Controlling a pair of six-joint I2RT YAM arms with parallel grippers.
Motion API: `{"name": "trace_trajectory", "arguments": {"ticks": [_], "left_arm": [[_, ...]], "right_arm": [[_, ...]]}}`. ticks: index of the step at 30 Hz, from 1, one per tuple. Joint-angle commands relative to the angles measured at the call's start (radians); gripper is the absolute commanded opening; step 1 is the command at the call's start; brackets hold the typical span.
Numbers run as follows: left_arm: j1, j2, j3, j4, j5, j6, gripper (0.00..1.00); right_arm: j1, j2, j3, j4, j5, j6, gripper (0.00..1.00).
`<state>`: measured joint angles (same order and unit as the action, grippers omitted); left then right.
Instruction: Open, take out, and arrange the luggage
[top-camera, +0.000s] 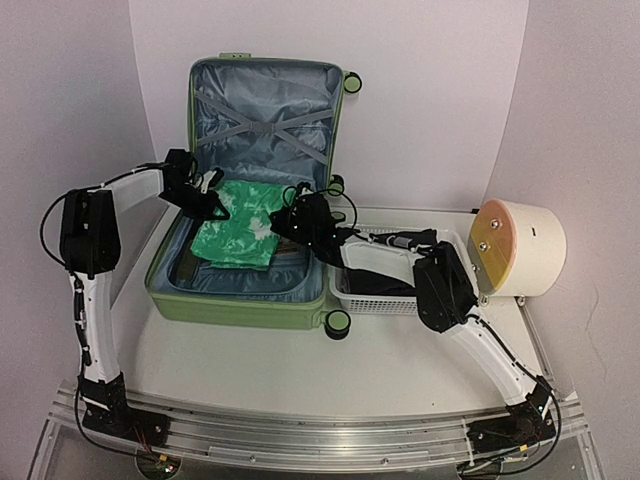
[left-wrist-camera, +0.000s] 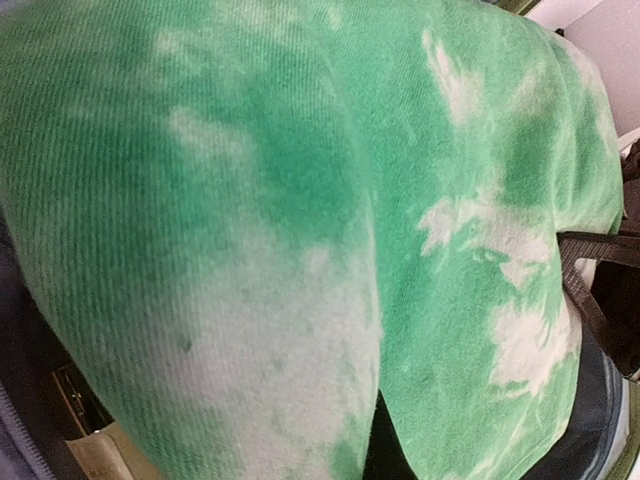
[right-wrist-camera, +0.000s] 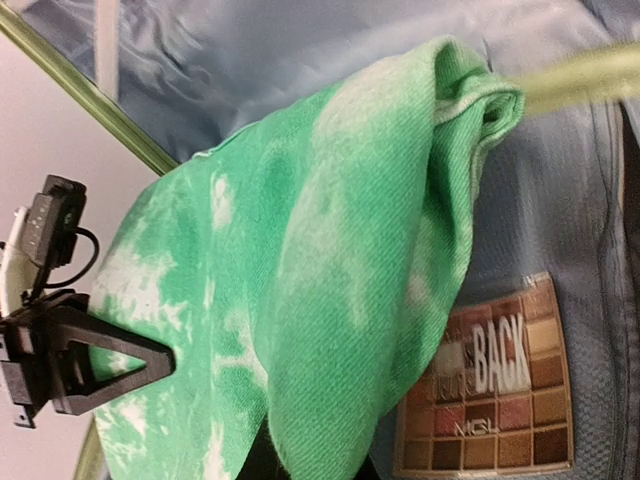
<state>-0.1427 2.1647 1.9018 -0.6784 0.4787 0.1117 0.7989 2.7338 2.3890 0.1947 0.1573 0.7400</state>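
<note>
Now | step: lifting green tie-dye cloth from the open light-green suitcase on the table's left | left gripper: jaws seem closed on the cloth edge | right gripper: jaws closed on the cloth | advice: raise both ends evenly, clear of the rim.

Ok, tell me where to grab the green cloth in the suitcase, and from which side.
Take the green cloth by its thick folded right edge, coming from the right and above, where the right gripper is. That fold stands proud of the suitcase lining, so jaws may straddle it; the middle looks flat.
</note>
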Motion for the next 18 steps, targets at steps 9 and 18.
{"name": "trace_trajectory", "arguments": {"ticks": [9, 18], "left_arm": [[-0.091, -0.023, 0.347, 0.072, -0.149, 0.143, 0.0], [-0.358, 0.149, 0.573, 0.226, -0.276, 0.253, 0.0]], "right_arm": [[0.039, -0.302, -0.169, 0.164, 0.076, 0.066, 0.0], [0.039, -0.717, -0.798, 0.306, 0.309, 0.255, 0.0]]}}
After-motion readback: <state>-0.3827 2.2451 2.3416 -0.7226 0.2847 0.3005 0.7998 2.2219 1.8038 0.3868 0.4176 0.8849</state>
